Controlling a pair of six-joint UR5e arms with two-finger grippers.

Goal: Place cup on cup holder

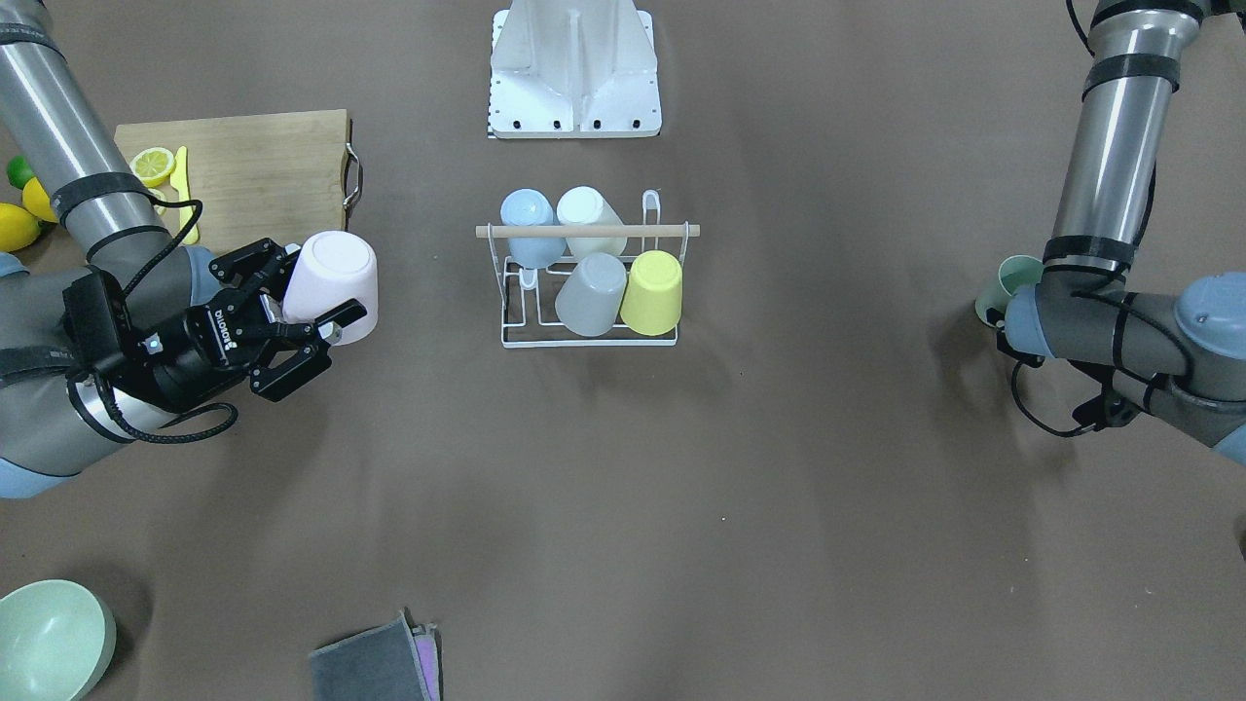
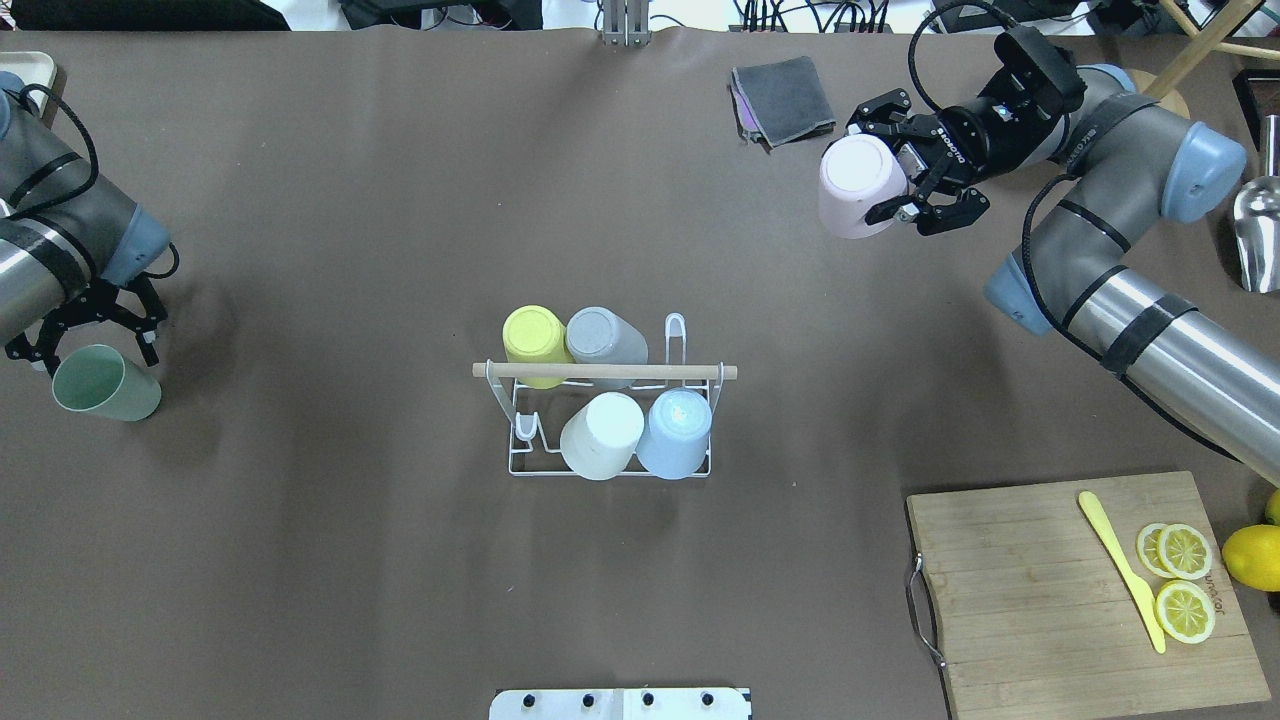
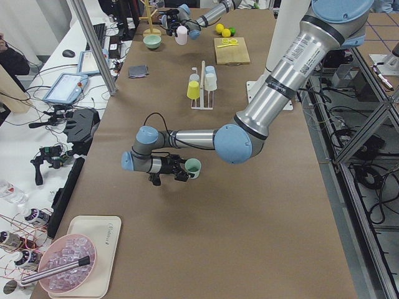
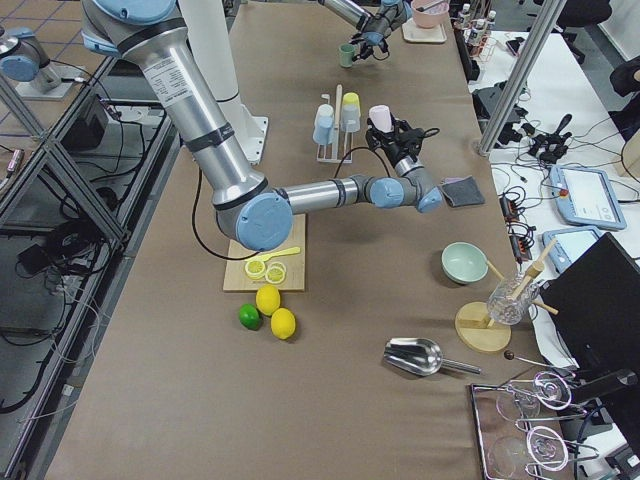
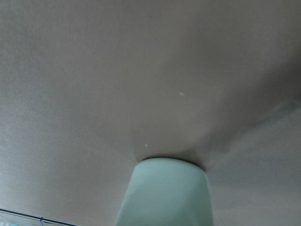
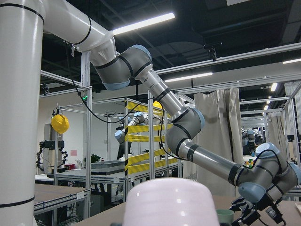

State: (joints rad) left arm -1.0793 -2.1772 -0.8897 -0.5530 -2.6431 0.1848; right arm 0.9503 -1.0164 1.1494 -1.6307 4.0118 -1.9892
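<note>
The cup holder is a white wire rack with a wooden rod, mid-table; it also shows in the front view. Yellow, grey, white and blue cups sit upside down on it. My right gripper is shut on a pink cup, held upside down in the air to the far right of the rack, also seen in the front view. My left gripper is open at a green cup at the table's left end; the cup's base touches the table.
A cutting board with lemon slices and a yellow knife lies near right. A grey cloth lies far right, a metal scoop at the right edge, a green bowl far off.
</note>
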